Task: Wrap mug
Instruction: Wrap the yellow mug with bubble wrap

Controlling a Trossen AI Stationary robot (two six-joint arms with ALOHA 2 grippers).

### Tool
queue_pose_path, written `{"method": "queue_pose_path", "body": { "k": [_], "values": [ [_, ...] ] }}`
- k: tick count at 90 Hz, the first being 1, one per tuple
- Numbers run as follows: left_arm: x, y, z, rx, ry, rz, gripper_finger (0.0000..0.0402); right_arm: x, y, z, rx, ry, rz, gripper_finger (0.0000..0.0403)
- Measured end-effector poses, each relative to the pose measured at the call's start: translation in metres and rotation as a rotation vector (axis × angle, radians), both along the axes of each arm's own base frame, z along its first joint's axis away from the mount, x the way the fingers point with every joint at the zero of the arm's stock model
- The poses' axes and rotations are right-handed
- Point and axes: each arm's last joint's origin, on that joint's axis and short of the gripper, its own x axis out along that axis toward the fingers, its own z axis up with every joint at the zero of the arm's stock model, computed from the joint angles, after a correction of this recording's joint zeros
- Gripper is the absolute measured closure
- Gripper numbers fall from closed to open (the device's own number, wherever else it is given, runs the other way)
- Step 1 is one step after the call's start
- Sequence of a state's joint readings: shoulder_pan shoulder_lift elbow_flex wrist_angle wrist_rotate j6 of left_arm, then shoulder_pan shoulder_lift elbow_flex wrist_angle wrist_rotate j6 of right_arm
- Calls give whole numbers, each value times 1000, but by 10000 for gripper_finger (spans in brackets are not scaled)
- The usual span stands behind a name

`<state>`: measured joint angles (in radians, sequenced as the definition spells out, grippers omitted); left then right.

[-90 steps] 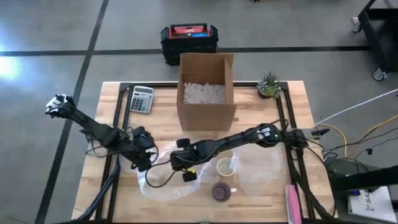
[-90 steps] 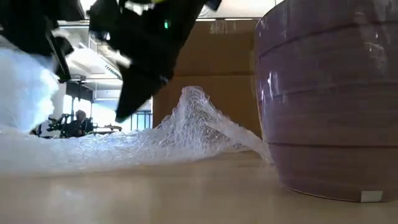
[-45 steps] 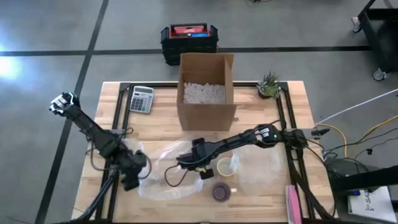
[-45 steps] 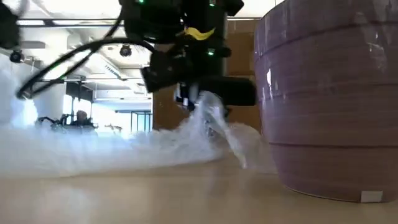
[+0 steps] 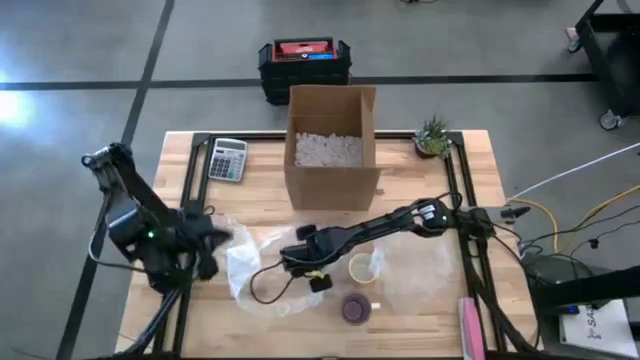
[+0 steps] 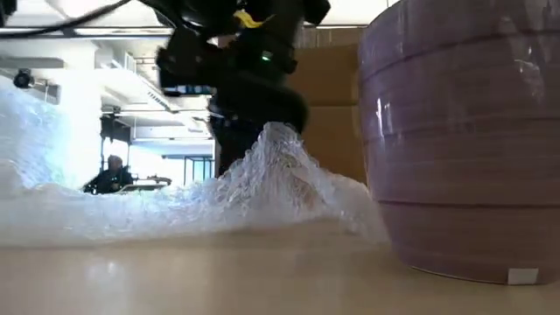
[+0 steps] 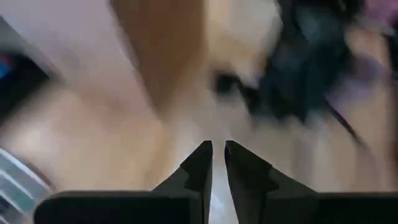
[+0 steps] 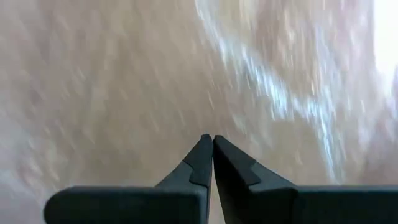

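High view, read from the left: left end effector (image 5: 208, 245) just off the left border of the bubble wrap (image 5: 245, 265), over the surface, inside its left edge. Fingers (image 7: 199, 168) drawn in to a thin slit in the left wrist view, with something pale in the gap (probably the film's edge, though too blurred to be certain). Looks placed there to draw that side of the sheet up and outward; fits the low view, where the wrap climbs high at the left.

Further right, near the sheet's middle, right end effector (image 5: 312, 272) reaching in from the right side of the surface, tips pressed fully together in its own wrist view. In the low view, a peak of wrap standing in front of it, no fold between the tips; likely there to gather film toward the mug.

Just to its right, cream mug (image 5: 360, 268) upright on the wrap, near the right end effector but not touching it, and well apart from the left one. Not yet covered at all: wrapping barely begun, by the look of it.

Below that, a purple mug (image 5: 355, 307) standing just beside the wrap's near edge (unclear which of the two is meant).
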<state>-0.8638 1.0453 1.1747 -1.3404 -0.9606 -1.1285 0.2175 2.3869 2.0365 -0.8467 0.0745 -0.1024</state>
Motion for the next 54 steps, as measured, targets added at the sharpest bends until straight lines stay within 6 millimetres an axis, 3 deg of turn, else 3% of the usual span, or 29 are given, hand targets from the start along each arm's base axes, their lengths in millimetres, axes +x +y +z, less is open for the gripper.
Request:
{"method": "queue_pose_path", "body": {
  "k": [9, 21, 29, 39, 54],
  "values": [
    [15, 19, -16, 77, 67, 105, 380, 3, 1, -2, 11, -33, -10, 403],
    [42, 47, -58, 56, 233, 180, 381, 4, 1, -2, 13, -43, -21, 403],
    [60, 68, -91, -25, 297, 142, 381, 3, 3, -2, 12, -41, -19, 403],
    [77, 92, -118, -156, 238, 27, 381, 3, 5, -2, 13, -40, -14, 403],
    [74, 110, -152, -400, 292, -93, 381, 1, 9, -3, 12, -32, -5, 403]
  ]
}}
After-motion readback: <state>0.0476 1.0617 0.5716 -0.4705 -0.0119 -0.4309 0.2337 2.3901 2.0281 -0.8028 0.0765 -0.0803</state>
